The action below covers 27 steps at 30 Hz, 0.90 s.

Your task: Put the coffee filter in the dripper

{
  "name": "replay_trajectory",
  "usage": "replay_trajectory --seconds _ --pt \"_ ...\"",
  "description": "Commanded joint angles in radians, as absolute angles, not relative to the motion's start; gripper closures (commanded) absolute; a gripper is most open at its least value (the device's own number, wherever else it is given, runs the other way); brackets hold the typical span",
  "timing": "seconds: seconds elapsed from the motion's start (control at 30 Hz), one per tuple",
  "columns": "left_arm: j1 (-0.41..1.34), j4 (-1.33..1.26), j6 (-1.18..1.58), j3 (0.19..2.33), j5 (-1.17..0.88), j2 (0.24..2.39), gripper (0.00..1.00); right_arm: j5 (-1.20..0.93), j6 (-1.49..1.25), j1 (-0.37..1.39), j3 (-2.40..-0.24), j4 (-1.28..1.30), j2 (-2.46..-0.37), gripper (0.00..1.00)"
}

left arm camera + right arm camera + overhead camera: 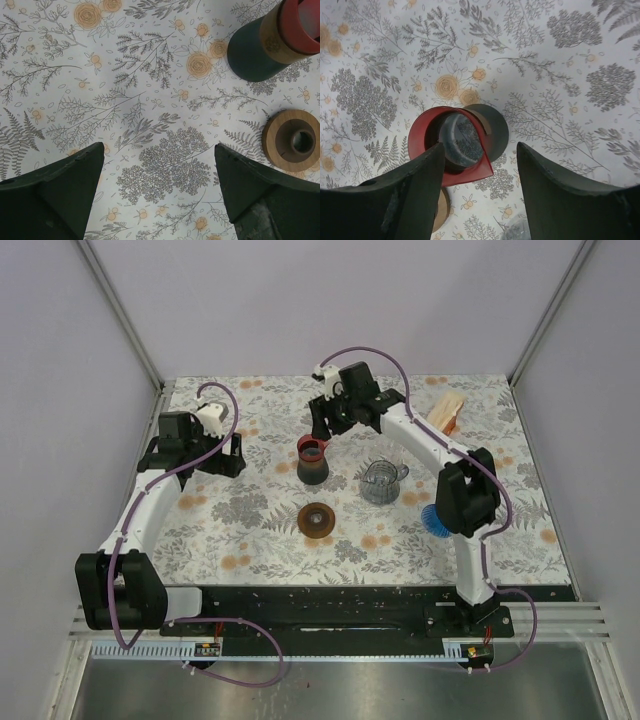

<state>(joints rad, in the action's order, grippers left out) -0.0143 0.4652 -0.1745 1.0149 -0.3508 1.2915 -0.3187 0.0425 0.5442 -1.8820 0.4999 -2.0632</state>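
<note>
A dark vessel with a tan band (495,127) and an open red rim and spout is standing upright mid-table (313,465). My right gripper (479,150) is open and empty, hovering above it, with its left finger over the vessel's rim in the right wrist view; it also shows in the top view (330,430). My left gripper (159,147) is open and empty over bare tablecloth at the left (195,465). The vessel (257,50) with the red rim (300,25) shows at the upper right of the left wrist view.
A wooden ring (318,518) lies in front of the vessel and shows in the left wrist view (292,140). A glass jug (382,480) stands to the vessel's right. A blue object (433,518) sits by the right arm. A pale wooden item (447,412) lies at the back right.
</note>
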Motion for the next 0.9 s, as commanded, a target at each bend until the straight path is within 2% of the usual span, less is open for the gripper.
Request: replay_trajectory --seconds 0.0,0.07,0.33,0.43,0.53,0.87 --pt "-0.02 0.456 -0.161 1.063 -0.337 1.295 0.05 -0.379 0.08 0.563 -1.944 0.545 -2.103 0.34" --pt "-0.018 0.456 -0.161 1.063 -0.339 1.296 0.05 -0.382 0.092 0.568 -1.947 0.546 -2.123 0.37" --pt "-0.018 0.457 -0.16 1.066 -0.337 1.298 0.05 -0.406 0.124 0.597 -1.983 0.574 -2.177 0.71" --pt "-0.018 0.463 -0.16 1.069 -0.336 1.295 0.05 -0.407 0.13 0.612 -1.973 0.577 -2.168 0.8" --pt "-0.02 0.463 -0.16 1.068 -0.341 1.292 0.05 -0.405 0.141 0.633 -1.942 0.577 -2.148 0.84" --pt "-0.018 0.468 -0.163 1.068 -0.344 1.292 0.05 -0.367 0.055 0.678 -1.876 0.554 -2.112 0.84"
